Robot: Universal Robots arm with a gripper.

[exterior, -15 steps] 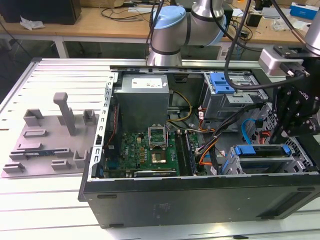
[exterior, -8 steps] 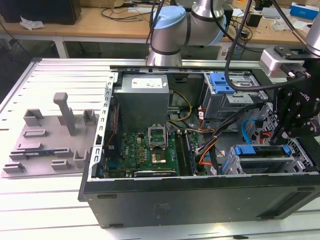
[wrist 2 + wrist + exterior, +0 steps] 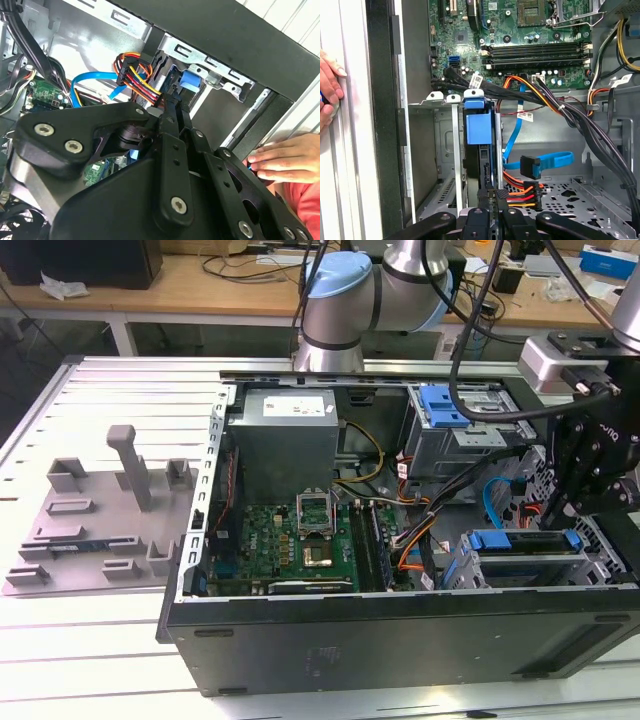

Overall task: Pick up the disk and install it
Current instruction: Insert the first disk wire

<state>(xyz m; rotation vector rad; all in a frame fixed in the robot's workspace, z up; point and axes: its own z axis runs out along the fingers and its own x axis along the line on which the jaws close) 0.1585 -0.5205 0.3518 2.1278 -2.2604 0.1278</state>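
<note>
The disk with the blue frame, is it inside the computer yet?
Nearly. Done: the disk sits in the drive cage inside the case. In hand: the gripper is right at the disk's end. Left: I can't tell whether it is pushed fully home. A person's hand is over the table beside the case.

Fingers (image 3: 487, 220) cut off by edge; hand (image 3: 287, 160) partly cropped
</note>
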